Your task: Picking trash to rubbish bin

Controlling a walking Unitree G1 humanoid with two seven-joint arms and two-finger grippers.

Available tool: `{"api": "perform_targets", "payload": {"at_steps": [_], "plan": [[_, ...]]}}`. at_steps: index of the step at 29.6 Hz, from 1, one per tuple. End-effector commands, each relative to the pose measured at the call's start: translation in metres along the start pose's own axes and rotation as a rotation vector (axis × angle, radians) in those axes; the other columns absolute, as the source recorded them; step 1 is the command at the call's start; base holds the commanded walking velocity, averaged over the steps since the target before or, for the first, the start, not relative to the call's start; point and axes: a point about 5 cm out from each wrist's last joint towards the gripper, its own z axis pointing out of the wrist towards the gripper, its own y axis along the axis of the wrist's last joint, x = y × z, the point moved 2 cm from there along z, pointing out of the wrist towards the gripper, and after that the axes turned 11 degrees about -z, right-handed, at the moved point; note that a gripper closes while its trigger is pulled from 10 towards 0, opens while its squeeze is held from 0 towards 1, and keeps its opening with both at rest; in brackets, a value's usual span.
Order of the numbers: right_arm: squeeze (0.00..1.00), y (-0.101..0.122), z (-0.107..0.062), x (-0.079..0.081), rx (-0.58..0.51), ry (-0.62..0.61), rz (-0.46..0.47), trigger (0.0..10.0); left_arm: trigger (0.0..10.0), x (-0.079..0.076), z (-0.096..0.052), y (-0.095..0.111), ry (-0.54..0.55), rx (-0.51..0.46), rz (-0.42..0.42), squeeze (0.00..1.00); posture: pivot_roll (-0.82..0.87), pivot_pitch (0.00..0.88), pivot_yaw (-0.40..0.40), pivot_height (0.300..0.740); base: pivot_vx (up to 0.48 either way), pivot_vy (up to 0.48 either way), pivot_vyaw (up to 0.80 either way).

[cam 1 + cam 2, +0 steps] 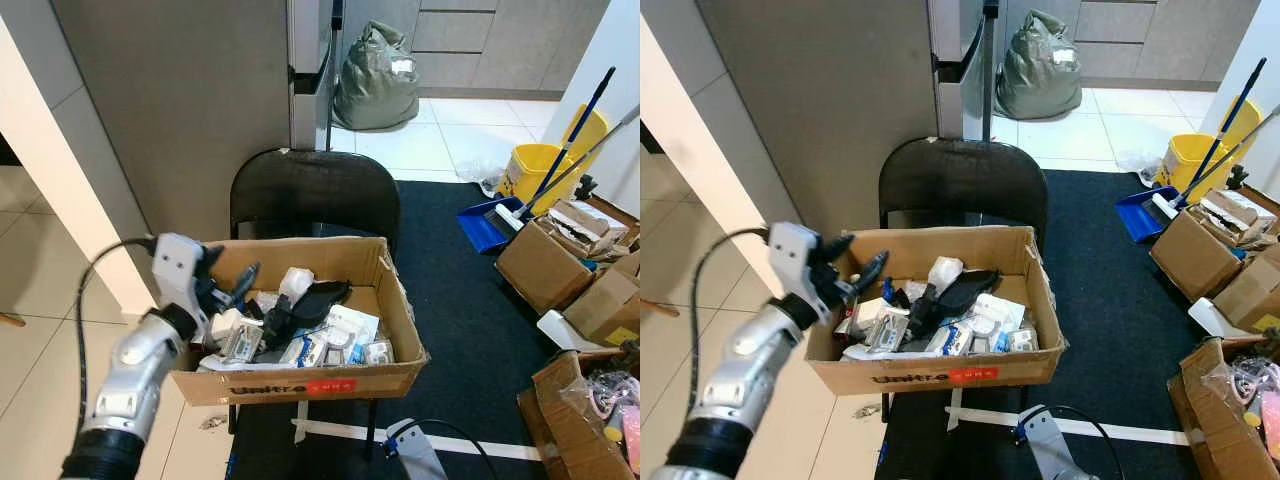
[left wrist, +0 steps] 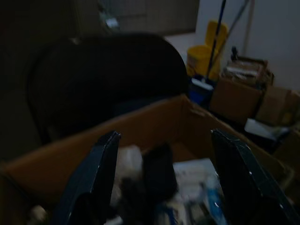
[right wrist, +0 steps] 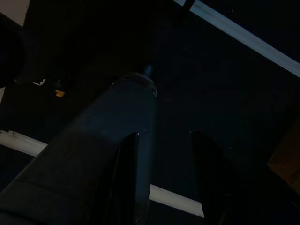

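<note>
An open cardboard box rests on the seat of a black chair. It holds several pieces of trash: white packets, a white cup and a black pouch. My left gripper hovers over the box's left end, open, with nothing between its fingers. In the left wrist view the left gripper points across the box toward its far wall. My right arm hangs low in front of the chair. The right gripper is open over the dark carpet.
A grey wall panel stands behind the chair. To the right on the dark carpet are cardboard boxes, a blue dustpan and a yellow mop bucket. A full grey-green bag sits on the far tiles.
</note>
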Motion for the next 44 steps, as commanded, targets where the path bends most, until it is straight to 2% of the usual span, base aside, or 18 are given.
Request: {"api": "perform_targets", "payload": {"at_steps": [1, 9, 11, 12, 15, 21, 25, 31, 36, 39, 44], "plan": [[0.0, -0.005, 0.0, 0.004, 0.014, 0.007, 0.012, 10.0, 10.0, 0.0, 0.0, -0.007, 0.021, 0.035, -0.007, 0.0, 0.09, 0.029, 0.044, 0.74, -0.465, 0.0, 0.0], [0.0, -0.006, 0.0, 0.004, 0.015, 0.006, 0.012, 10.0, 10.0, -0.002, 0.003, -0.012, 0.035, 0.057, -0.014, 0.0, 0.09, 0.028, 0.044, 0.74, -0.476, 0.0, 0.0], [0.0, -0.005, 0.0, 0.003, 0.014, 0.006, 0.013, 10.0, 10.0, 0.0, 0.001, -0.017, 0.046, 0.077, -0.012, 0.0, 0.09, 0.029, 0.044, 0.74, -0.48, 0.0, 0.0], [0.0, -0.005, 0.0, 0.003, 0.013, 0.006, 0.013, 10.0, 10.0, 0.003, -0.004, -0.026, 0.066, 0.122, 0.005, 0.0, 0.09, 0.03, 0.045, 0.74, -0.48, 0.0, 0.0], [0.0, -0.005, 0.0, 0.003, 0.013, 0.006, 0.013, 10.0, 10.0, 0.005, -0.005, -0.029, 0.072, 0.137, 0.011, 0.0, 0.09, 0.03, 0.045, 0.74, -0.48, 0.0, 0.0], [0.0, -0.008, 0.0, 0.004, 0.02, 0.01, 0.006, 10.0, 10.0, 0.021, -0.03, -0.061, 0.159, 0.24, -0.035, 0.0, 0.09, 0.031, 0.044, 0.74, -0.48, 0.0, 0.0], [0.0, -0.009, 0.0, 0.004, 0.023, 0.01, 0.003, 10.0, 10.0, 0.029, -0.041, -0.071, 0.202, 0.274, -0.06, 0.0, 0.09, 0.03, 0.044, 0.74, -0.48, 0.0, 0.0], [0.0, -0.008, 0.0, 0.003, 0.021, 0.009, -0.001, 10.0, 10.0, 0.05, -0.077, -0.099, 0.331, 0.374, -0.121, 0.0, 0.09, 0.023, 0.045, 0.74, -0.48, 0.0, 0.0], [0.0, -0.007, 0.0, 0.002, 0.018, 0.009, -0.004, 10.0, 10.0, 0.055, -0.095, -0.112, 0.389, 0.417, -0.158, 0.0, 0.09, 0.021, 0.044, 0.74, -0.48, 0.0, 0.0], [0.0, -0.006, 0.0, 0.002, 0.017, 0.01, -0.008, 10.0, 10.0, 0.06, -0.115, -0.127, 0.459, 0.465, -0.201, 0.0, 0.09, 0.023, 0.041, 0.74, -0.48, 0.0, 0.0], [0.0, -0.006, 0.0, 0.001, 0.017, 0.009, -0.01, 10.0, 10.0, 0.063, -0.13, -0.136, 0.52, 0.49, -0.242, 0.0, 0.09, 0.025, 0.039, 0.74, -0.48, 0.0, 0.0]]}}
